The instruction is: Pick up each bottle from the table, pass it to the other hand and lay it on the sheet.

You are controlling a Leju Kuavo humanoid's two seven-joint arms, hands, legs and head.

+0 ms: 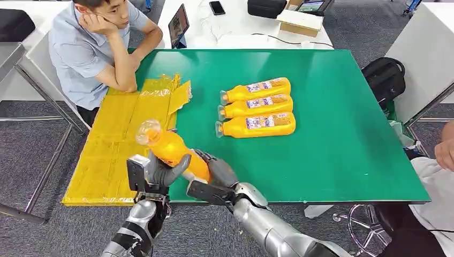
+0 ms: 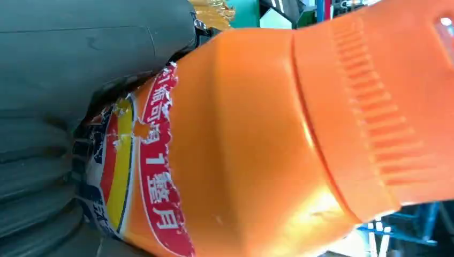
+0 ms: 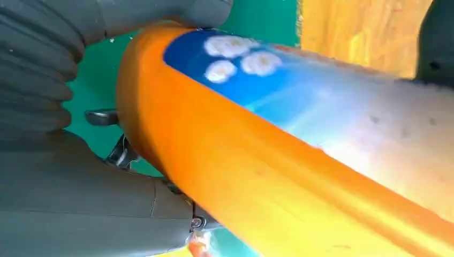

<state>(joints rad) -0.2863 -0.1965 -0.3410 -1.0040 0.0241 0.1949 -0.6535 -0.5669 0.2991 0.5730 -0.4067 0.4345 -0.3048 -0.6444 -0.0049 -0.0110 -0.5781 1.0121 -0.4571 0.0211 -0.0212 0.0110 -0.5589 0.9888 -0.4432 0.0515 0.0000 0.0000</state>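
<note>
An orange juice bottle (image 1: 170,149) is held tilted above the near left edge of the green table (image 1: 342,134), cap end pointing up and away over the yellow sheet (image 1: 115,139). My left hand (image 1: 156,174) wraps its middle, and my right hand (image 1: 217,172) grips its base end. Up close, the bottle (image 2: 257,139) sits against my left hand (image 2: 80,69), and the bottle (image 3: 278,160) lies between the thumb and fingers of my right hand (image 3: 64,187). Three more orange bottles (image 1: 258,106) lie side by side mid-table, caps to the left.
A person (image 1: 93,48) sits at the table's far left corner, an elbow resting by the sheet. Another person's arm (image 1: 443,152) shows at the right edge. A tablet (image 1: 178,24) stands on the white desk behind, and a black backpack (image 1: 383,75) sits to the right.
</note>
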